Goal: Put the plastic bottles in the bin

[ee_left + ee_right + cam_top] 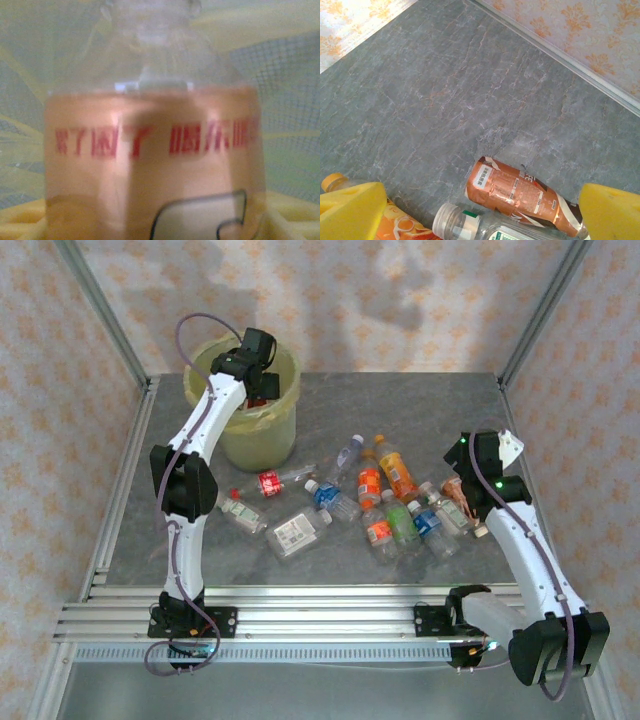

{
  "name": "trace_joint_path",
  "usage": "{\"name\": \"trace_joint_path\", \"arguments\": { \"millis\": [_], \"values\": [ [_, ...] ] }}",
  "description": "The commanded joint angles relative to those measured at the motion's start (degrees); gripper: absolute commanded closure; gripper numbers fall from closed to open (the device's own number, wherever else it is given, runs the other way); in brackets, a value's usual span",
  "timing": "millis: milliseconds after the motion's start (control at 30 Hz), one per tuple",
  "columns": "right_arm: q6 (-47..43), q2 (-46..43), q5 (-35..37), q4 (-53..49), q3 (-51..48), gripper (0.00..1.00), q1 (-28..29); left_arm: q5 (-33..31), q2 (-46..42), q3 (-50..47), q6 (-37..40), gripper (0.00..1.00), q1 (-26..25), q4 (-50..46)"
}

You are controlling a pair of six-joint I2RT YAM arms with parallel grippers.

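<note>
Orange-flowered wallpaper backs a grey stone-look table (pixel 420 410) set in an aluminium frame. The bin (pixel 265 445) stands at the back left, lined in yellow. The left arm bends over its rim, and the left gripper (pixel 262 383) hangs above the opening. In the left wrist view a pink-label bottle (pixel 150 150) with red lettering sits right before the lens, neck toward the top of the picture, with the yellow liner (pixel 280 30) and a meshed surface behind it. Whether the jaws press on it or stand clear of it I cannot tell.

The other bottles (pixel 390 505) lie on their sides mid-table, a loose spread from near the bin's foot across to the right arm, well apart from the bin's opening. The right gripper (pixel 480 197) hovers over the right end of that spread with its yellow pads (pixel 350 210) spread wide. Below and between them lies a brown bottle (pixel 520 195), with a white-capped bottle (pixel 455 222) just beside it and an orange bottle (pixel 395 225) partly behind the left-hand pad.
</note>
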Motion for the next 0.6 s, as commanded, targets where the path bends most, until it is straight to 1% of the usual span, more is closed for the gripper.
{"name": "trace_joint_path", "arguments": {
  "millis": [0,100,233,400,567],
  "values": [
    [0.3,-0.2,2.0,-1.8,1.5,0.01,0.4,-0.7,-1.8,0.3,-0.6,0.17,0.0,-1.5],
    [0.3,-0.5,2.1,-1.6,1.3,0.01,0.4,-1.2,-2.9,0.3,-0.7,0.06,-0.1,-1.3],
    [0.3,-0.8,2.1,-1.7,1.2,0.01,0.4,-1.8,-4.6,0.3,-1.0,0.00,-0.1,-1.0],
    [-0.1,-1.3,2.0,-1.7,1.4,0.01,0.4,-1.8,-7.5,0.8,-1.8,0.00,-0.1,-0.5],
    [-0.4,-1.8,2.1,-1.3,1.3,0.01,0.4,-2.0,-12.7,0.7,-2.7,0.00,-0.1,0.6]
  ]
}}
